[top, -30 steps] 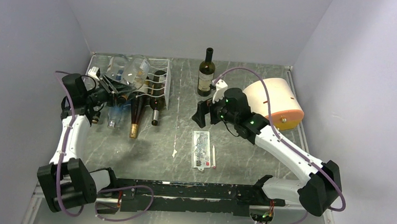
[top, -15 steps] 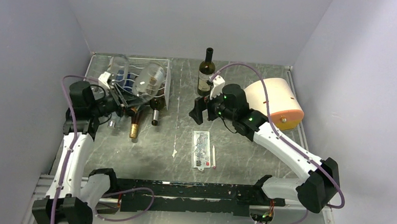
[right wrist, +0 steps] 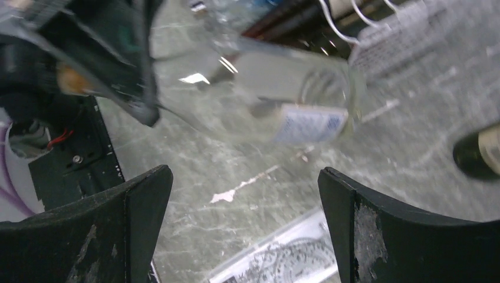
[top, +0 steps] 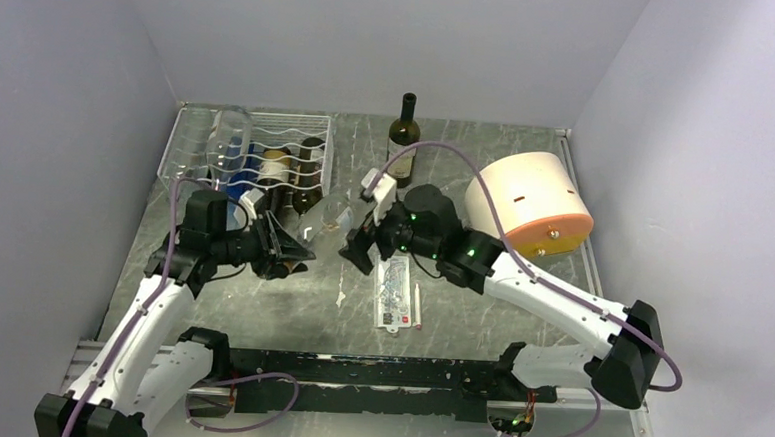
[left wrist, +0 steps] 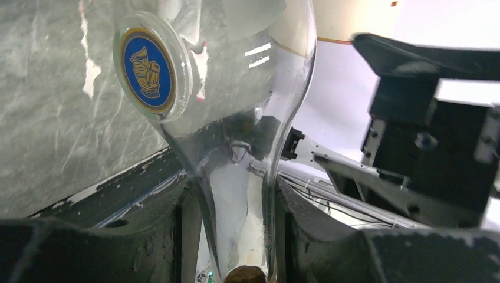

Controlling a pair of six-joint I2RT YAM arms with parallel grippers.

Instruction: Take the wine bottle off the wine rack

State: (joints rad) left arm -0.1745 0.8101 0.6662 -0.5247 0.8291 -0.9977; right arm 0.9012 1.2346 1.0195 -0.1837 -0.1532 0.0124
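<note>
Table (top: 289, 308): grey marbled slab. The bare patch in front of the rack looks like the safest place to land the bottle.
Wine rack (top: 268, 132): white wire, far left corner, with dark bottles lying in it. The carried bottle is already out of it, so the path should lead away from its front rungs, not back across them.
Clear bottle (right wrist: 283, 82): the task's thing. It hangs roughly level above the table between the two grippers, near the rack's front right corner, base toward the right arm.
Left gripper (left wrist: 239, 236): fingers clamped on the bottle's neck, close to its mouth. This is a long lever on smooth glass, so I judge slow wrist turns are best and the clamp should not be loosened.
Right gripper (right wrist: 244, 177): fingers wide apart, holding nothing, just beside the bottle's body. If it is to support the body, it should close around it before the left lets go.
Printed card (top: 395, 291): lies flat under the right arm. Set the bottle down beside it, not on it.
</note>
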